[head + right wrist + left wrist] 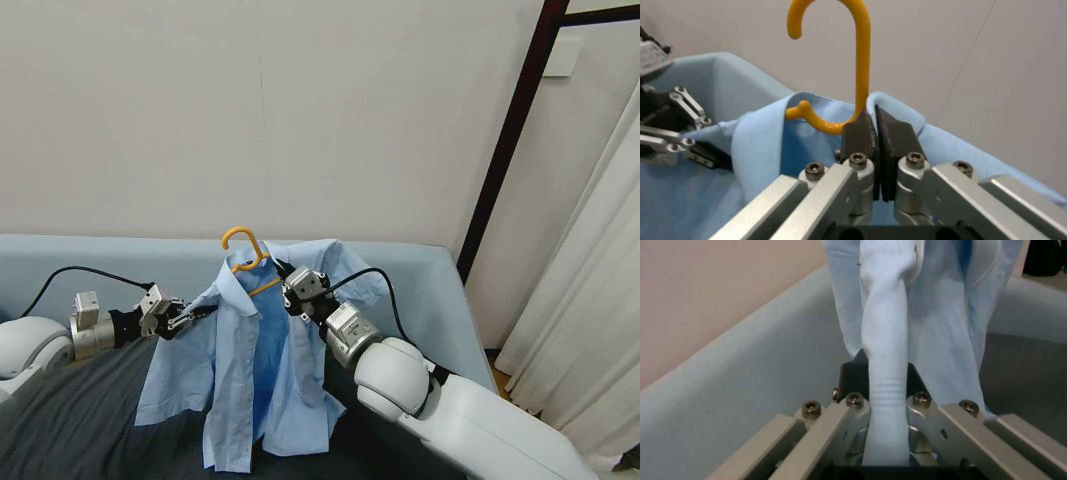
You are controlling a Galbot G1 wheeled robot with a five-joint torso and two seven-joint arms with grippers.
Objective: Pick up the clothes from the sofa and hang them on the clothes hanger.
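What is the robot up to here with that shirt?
The right gripper is shut on the collar of a blue shirt, holding it up over the sofa with a yellow hanger in it. The left gripper is shut on a fold of the shirt, holding it out sideways.

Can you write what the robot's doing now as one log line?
left end effector: shut on shirt | right end effector: shut on shirt collar | shirt: on hanger, over sofa

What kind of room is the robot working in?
Likely a living room, perhaps staged: pale blue sofa against a plain wall, white curtains at right, blue shirt on a yellow hanger, left pincer gripping its sleeve, right pincer its collar.
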